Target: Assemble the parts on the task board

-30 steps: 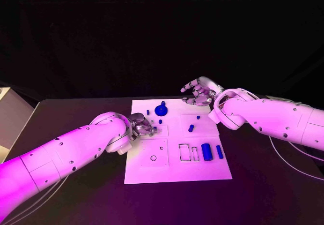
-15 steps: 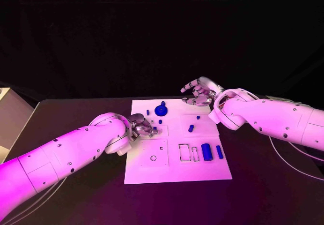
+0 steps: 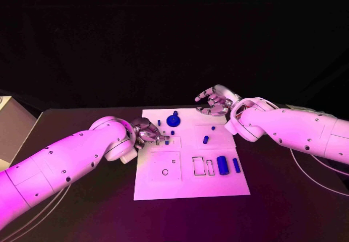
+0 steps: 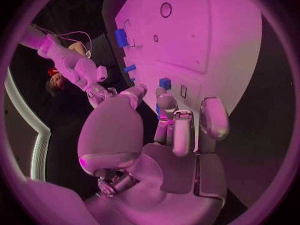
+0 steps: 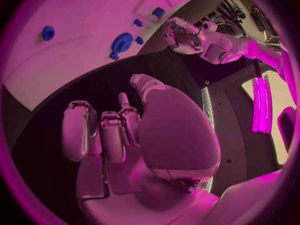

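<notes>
The white task board lies mid-table. It carries a round blue part at the far edge, a blue block with a thin bar beside empty slots, and small blue pieces. My left hand hovers at the board's left edge with its fingers curled. A small blue piece sits right at its fingertips; whether they grip it is unclear. My right hand floats just beyond the board's far edge, fingers loosely apart, holding nothing.
A pale box stands at the table's left edge. Thin cables run over the black table under my right arm. Two more small blue pieces stand close to the left hand.
My left hand has shifted only slightly, with the small blue piece still at its fingertips. The right hand has barely moved.
</notes>
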Available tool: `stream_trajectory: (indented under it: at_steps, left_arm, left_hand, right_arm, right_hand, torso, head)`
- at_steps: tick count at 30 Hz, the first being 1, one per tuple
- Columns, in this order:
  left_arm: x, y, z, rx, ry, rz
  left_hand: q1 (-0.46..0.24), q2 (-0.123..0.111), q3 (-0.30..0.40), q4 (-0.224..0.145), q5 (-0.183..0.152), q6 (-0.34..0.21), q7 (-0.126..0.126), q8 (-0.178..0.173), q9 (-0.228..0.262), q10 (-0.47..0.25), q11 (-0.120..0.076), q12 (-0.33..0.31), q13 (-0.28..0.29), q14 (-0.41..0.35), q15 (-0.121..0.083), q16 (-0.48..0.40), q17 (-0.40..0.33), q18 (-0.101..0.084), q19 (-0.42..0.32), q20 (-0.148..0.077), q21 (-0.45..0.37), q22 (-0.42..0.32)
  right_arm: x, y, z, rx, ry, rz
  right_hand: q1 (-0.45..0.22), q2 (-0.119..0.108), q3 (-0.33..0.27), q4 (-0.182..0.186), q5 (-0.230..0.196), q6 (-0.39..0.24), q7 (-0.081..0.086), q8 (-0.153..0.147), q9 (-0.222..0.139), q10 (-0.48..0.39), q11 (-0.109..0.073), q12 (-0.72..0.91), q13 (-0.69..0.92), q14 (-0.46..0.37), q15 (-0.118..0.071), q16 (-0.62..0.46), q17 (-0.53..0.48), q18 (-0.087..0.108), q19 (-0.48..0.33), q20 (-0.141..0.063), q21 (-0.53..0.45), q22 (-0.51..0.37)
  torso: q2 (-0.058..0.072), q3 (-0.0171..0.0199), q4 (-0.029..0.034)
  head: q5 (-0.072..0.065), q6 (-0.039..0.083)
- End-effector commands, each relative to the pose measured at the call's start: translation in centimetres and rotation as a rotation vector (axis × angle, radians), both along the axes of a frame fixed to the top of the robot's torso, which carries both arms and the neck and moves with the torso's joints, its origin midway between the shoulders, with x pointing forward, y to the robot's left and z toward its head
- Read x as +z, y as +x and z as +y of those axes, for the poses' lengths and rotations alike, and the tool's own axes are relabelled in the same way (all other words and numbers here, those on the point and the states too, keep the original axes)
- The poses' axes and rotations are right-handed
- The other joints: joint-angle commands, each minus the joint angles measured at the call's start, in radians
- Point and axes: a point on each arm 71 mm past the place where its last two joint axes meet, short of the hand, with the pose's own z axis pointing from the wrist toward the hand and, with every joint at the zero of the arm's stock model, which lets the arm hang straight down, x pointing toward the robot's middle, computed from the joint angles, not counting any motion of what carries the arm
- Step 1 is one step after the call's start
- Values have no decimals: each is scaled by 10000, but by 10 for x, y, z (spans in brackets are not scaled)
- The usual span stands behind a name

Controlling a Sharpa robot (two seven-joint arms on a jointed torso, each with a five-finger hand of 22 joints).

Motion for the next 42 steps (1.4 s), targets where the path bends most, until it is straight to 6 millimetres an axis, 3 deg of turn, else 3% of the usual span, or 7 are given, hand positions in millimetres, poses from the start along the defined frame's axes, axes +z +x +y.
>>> stream_trajectory:
  at_steps: [1, 3, 9, 14, 19, 34, 42]
  left_arm:
    - [3, -2, 0, -535, -749, 838]
    - [8, 0, 3, -544, -943, 948]
    - [19, 10, 17, -73, -1486, 750]
    - [23, 22, 28, 201, -1525, 262]
    - [26, 36, 32, 698, -1377, -538]
    - [36, 71, 30, 1859, -514, -1544]
    - [37, 78, 30, 2084, 52, -1362]
  left_hand:
    - [118, 62, -175, 93, -14, -394, 221, -421, -273, -621, 213, -479, -769, 707, 202, -187, 1818, 255, -299, 137, -307, -416]
    - [118, 138, -332, 97, -26, -607, 403, -759, -533, -1114, 381, -816, -1351, 560, 350, -345, 1539, 335, -562, 278, -585, -782]
    - [319, 486, -515, 96, 79, -870, 710, -1556, -1221, -1641, 655, -1082, -1844, 342, 590, -541, 1144, 450, -869, 534, -951, -1235]
    - [1407, 761, -135, -67, 216, -1189, 948, -2111, -1794, -2119, 853, -1627, -2345, -71, 773, -948, 404, 632, -1387, 712, -1662, -2085]
    - [1729, 641, 219, -11, 213, -1232, 1021, -2397, -2186, -2149, 919, -1802, -2587, -121, 816, -998, 252, 636, -1353, 721, -1739, -2153]
    - [773, 466, -264, 115, 142, -1431, 1133, -2649, -2641, -1652, 1006, -1365, -2621, 293, 888, -565, 908, 466, -713, 772, -1146, -1357]
    - [271, 582, -722, 121, 128, -1155, 1039, -2441, -2737, -1523, 936, -1019, -2525, 437, 839, -395, 1182, 393, -467, 747, -856, -981]
  right_arm:
    - [-1, 0, 0, 118, -62, 6]
    - [-1, 0, 0, 110, -64, 7]
    - [-1, 0, -1, 74, -62, -20]
    - [0, 0, -2, 37, -63, -50]
    - [0, 1, -2, 13, -65, -70]
    - [0, 1, 0, 27, -46, -94]
    - [0, 1, 2, 48, -40, -97]
  right_hand:
    - [-84, -38, 42, -6, 61, 59, -12, -37, -10, 88, -1, 55, 1235, 1062, 30, 41, 2634, -93, 397, 79, 37, 308]
    - [-84, -38, 42, -6, 61, 59, -12, -37, -10, 88, -1, 55, 1235, 1062, 30, 41, 2634, -93, 397, 79, 37, 308]
    - [-84, -38, 42, -6, 61, 59, -12, -37, -10, 88, -1, 55, 1235, 1062, 30, 41, 2634, -93, 397, 79, 37, 308]
    - [-103, -58, 107, -27, 75, 59, -11, -51, -15, 57, -1, 29, 1203, 1062, 30, 41, 2634, -93, 397, 79, 36, 309]
    - [-103, -58, 107, -27, 75, 59, -11, -51, -15, 57, -1, 29, 1203, 1062, 30, 41, 2634, -93, 397, 79, 36, 309]
    - [-100, -52, 137, -36, 81, 65, -11, -52, -15, 51, -2, 23, 1196, 1062, 29, 41, 2634, -92, 396, 78, 34, 308]
    - [-100, -52, 137, -36, 81, 65, -11, -52, -15, 51, -2, 23, 1196, 1062, 29, 41, 2634, -92, 396, 78, 34, 308]
  torso:
    - [18, -3, -9]
    - [19, -8, 0]
    - [9, 0, 2]
    - [18, -8, -5]
    - [39, -14, -12]
    - [97, 17, -33]
    - [130, 32, -37]
  head:
    - [-19, 41]
    - [-39, 44]
    - [-41, 59]
    - [-23, 116]
    - [10, 179]
    - [69, 280]
    - [72, 305]
